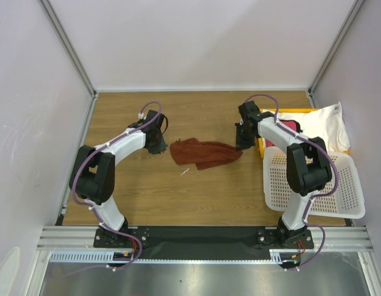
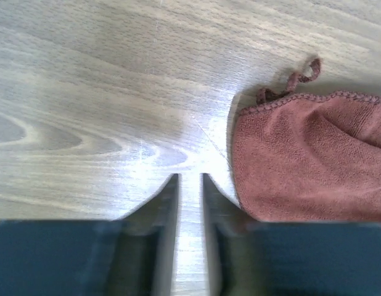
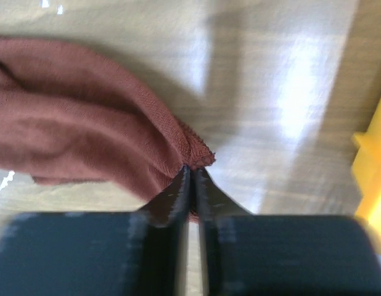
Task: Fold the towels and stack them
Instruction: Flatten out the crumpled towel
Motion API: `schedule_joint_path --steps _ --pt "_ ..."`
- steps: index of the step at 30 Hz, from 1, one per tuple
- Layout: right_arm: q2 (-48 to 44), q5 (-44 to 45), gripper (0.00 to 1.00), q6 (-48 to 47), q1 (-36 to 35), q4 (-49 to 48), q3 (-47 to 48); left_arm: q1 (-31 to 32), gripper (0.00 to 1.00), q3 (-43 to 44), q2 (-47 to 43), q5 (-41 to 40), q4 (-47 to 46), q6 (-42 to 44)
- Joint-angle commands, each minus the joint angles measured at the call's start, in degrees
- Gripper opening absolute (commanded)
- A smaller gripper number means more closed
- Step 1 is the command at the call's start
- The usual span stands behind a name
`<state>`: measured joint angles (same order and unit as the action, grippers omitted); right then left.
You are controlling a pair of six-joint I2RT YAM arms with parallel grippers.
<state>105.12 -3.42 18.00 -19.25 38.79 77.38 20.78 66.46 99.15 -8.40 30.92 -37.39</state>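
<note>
Reddish-brown towel (image 1: 206, 153) lies rumpled on wooden counter (image 1: 209, 197): right end effector (image 3: 192, 169) clamped on its corner, seemingly for spreading; left end effector (image 2: 189, 178) slightly apart, empty, beside the opposite edge.

The left arm (image 1: 126, 145) and right arm (image 1: 274, 131) have white shells between chunky black joints. 1 thin purple cable (image 1: 79, 165) loops along each. The bases (image 1: 113, 237) are black too. Both grippers' fingers (image 2: 163, 213) are flat, matte black, tapering to narrow tips.
</note>
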Motion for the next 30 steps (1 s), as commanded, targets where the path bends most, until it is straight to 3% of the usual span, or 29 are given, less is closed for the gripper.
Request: schedule_joint_path --steps 1,2,4,6,10,19,24,30 --pt "2.10 -2.03 0.15 -1.21 1.75 0.59 4.52 1.63 0.29 2.10 -2.73 -0.82 0.28 0.56" --pt "2.54 -2.20 0.23 -1.73 2.02 0.59 5.57 2.07 0.36 1.58 -3.26 -1.00 0.46 0.13" --pt "4.03 -2.55 0.45 -3.40 2.19 1.03 9.35 3.47 0.62 0.96 -4.75 -2.23 0.81 -0.40" --pt "5.26 -2.56 0.51 -4.98 2.19 2.34 11.99 4.18 0.69 -0.01 -5.55 -2.58 0.03 -0.32" --pt "6.76 -3.95 0.58 -5.52 2.46 3.66 16.91 4.36 0.68 0.95 -5.29 -2.84 -4.18 2.66" --pt "2.20 -3.70 0.62 -5.17 3.16 3.84 16.22 5.59 0.61 14.21 5.87 3.12 -9.83 22.95" --pt "-0.44 -2.82 0.62 -4.29 3.86 3.58 13.41 6.38 0.58 18.27 12.02 0.06 -4.74 24.29" --pt "-0.97 -3.43 0.63 -3.67 4.13 2.96 11.56 6.47 0.59 14.23 12.03 -0.38 -5.86 24.11"
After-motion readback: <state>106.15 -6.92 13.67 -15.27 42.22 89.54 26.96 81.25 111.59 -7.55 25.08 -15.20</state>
